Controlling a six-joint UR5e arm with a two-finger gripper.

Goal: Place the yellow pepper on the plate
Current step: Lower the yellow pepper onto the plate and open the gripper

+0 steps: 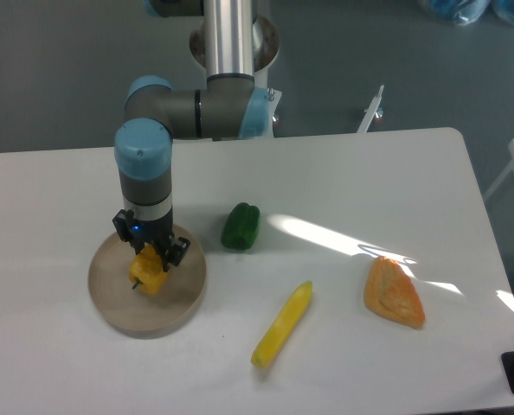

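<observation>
The plate [118,298] sits at the left-front part of the table [343,181], round, tan, low rim. Only one thing over it: the yellow pepper [148,271], approx. in the plate's middle, a bit toward the back. Can't tell if the pepper's bottom touches the plate surface or hangs above it; the view is too steep for that.

Gripper [150,253] points straight down from the arm [144,164], directly above the plate. Fingers are set narrow, closed against the pepper's upper part from both sides, so it's holding the pepper. A small blue light shows on the gripper body. Fingertips are partly hidden by the pepper, so exact contact points aren't clear.

Pepper: small, chunky, yellow-orange, lobed shape, w/ a short dark stem sticking out at lower left. It looks tilted rather than upright, stem end toward the plate's left side.

Other stuff on the table, all outside the plate: a green pepper [240,226] just right of the plate's back edge, near but not touching it; a long slim yellow vegetable [282,323] lying diagonally to the right-front of the plate, apart from it; an orange wedge-shaped item [394,292] well apart at the right side, next to a bright patch of sunlight.
</observation>
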